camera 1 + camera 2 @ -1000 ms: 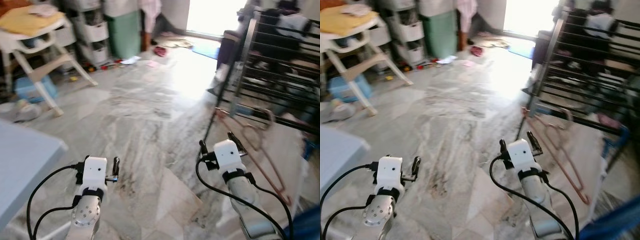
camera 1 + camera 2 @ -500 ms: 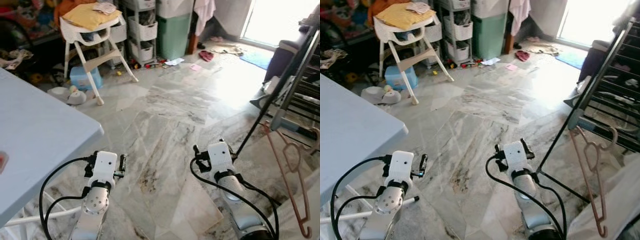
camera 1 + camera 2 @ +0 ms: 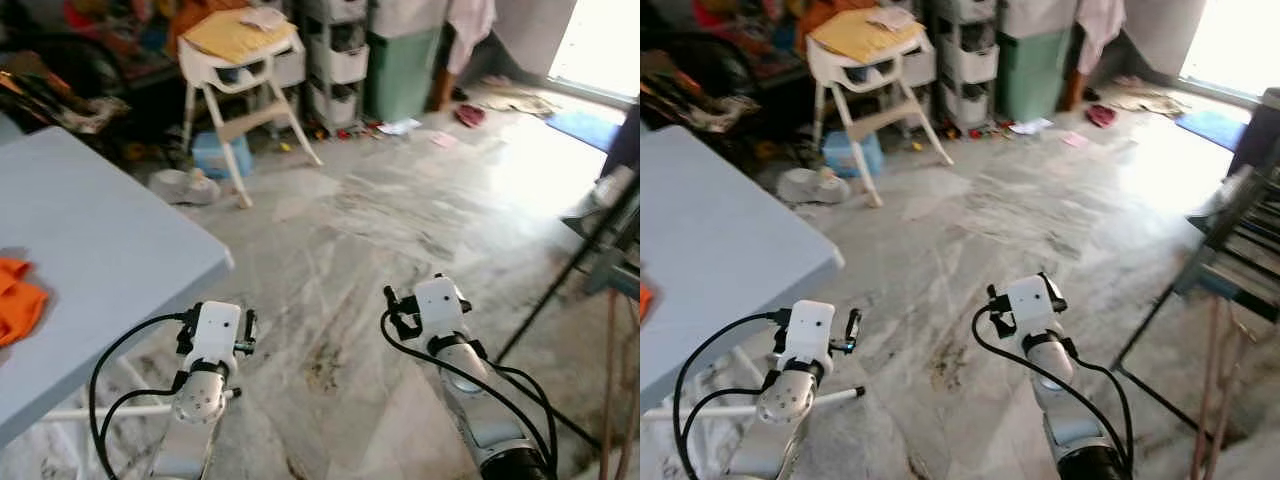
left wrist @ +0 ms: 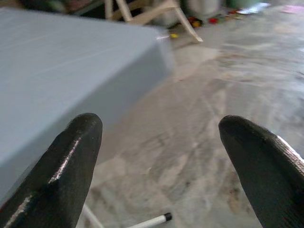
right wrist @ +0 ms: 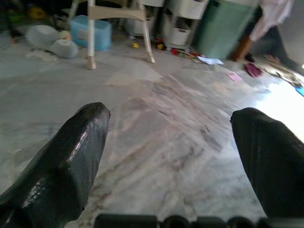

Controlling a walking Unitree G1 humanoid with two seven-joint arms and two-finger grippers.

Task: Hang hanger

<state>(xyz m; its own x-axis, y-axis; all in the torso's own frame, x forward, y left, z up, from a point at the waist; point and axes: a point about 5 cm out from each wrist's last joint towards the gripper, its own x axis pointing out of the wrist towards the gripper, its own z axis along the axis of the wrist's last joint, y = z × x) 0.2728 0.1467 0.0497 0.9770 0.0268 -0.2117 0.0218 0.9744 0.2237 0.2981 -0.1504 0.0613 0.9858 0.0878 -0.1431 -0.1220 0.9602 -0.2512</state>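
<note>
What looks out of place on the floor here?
Loose litter lies on the marble floor at the far wall: a pink slipper, scraps of paper and small toys by the drawer units. A grey heap sits beside the white high chair. An orange cloth lies on the blue table.

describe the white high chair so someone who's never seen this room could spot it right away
Look past the grey table on the robot's left, to the cluttered far wall lined with white drawer units and a green bin. The white high chair stands just in front of them on splayed legs. Unlike its neighbours, it carries a yellow cloth on its tray, with a small blue box on the floor between its legs.
</note>
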